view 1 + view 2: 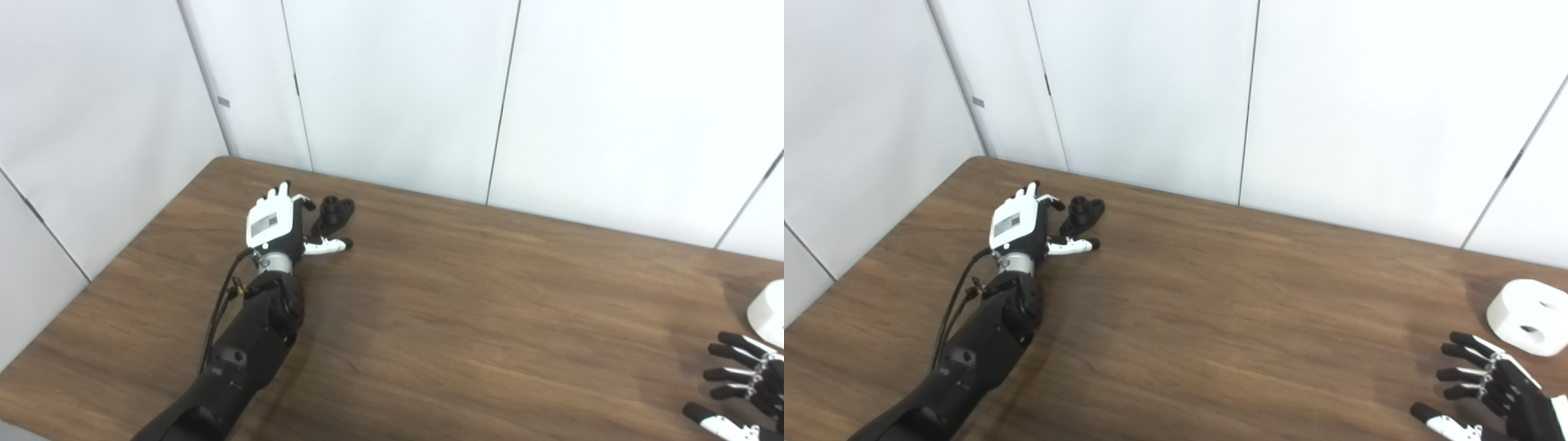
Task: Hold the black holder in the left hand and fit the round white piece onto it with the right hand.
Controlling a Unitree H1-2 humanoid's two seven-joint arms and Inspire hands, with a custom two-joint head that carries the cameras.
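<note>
The black holder (332, 214) lies on the wooden table (465, 306) near the far left corner. My left hand (277, 225) rests beside it on its left, open, with the fingers reaching past it and the thumb (327, 246) stretched out just in front of it; it does not hold it. The round white piece (1529, 316), a thick disc with holes, sits at the table's right side. My right hand (1488, 383) hovers just in front and left of the white piece, open with fingers spread, not touching it.
White wall panels (398, 92) stand close behind the table's far edge and along its left side. The table's left edge (110, 263) runs near my left arm (245, 349).
</note>
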